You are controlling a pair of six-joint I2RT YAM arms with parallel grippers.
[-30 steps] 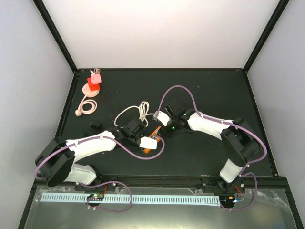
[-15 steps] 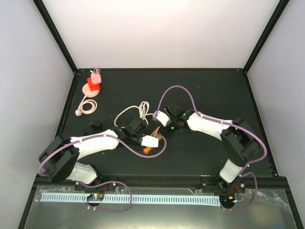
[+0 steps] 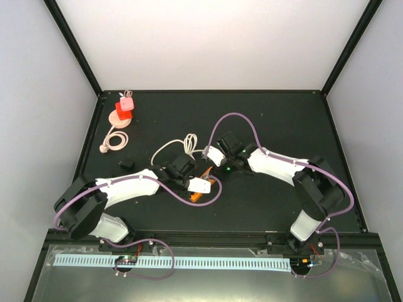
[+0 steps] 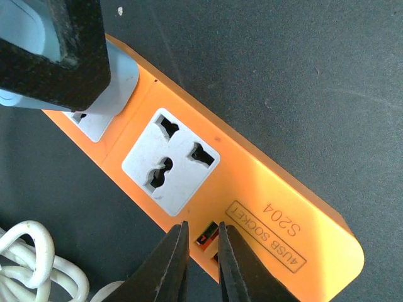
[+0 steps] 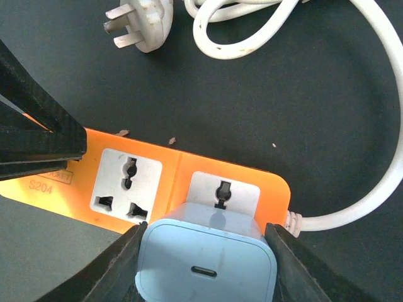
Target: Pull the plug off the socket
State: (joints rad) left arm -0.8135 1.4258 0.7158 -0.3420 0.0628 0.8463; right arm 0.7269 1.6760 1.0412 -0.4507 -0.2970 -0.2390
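The orange socket strip [image 4: 264,189] lies flat on the black table [image 3: 271,119], and also shows in the right wrist view [image 5: 176,160] and partly in the top view [image 3: 197,197]. A light-blue plug [image 5: 208,267] sits in its end outlet beside the white cable. My right gripper [image 5: 204,233] is shut on the plug, one finger pressed against each side. The plug [image 4: 119,78] appears top left in the left wrist view, under a black right finger [image 4: 56,50]. My left gripper [image 4: 203,228] is shut, its tips down on the strip's edge by the USB ports, holding nothing.
The strip's white cable [image 5: 378,126] loops away behind it, with its white three-pin plug [image 5: 141,22] lying loose. At the back left stand a pink and red object [image 3: 123,110] and a small white cord coil [image 3: 113,139]. A small black block [image 3: 128,165] lies near the left arm.
My right gripper's fingers have narrowed onto the plug's sides. The left arm has edged slightly to the right along the strip, and its jaws closed a little more.
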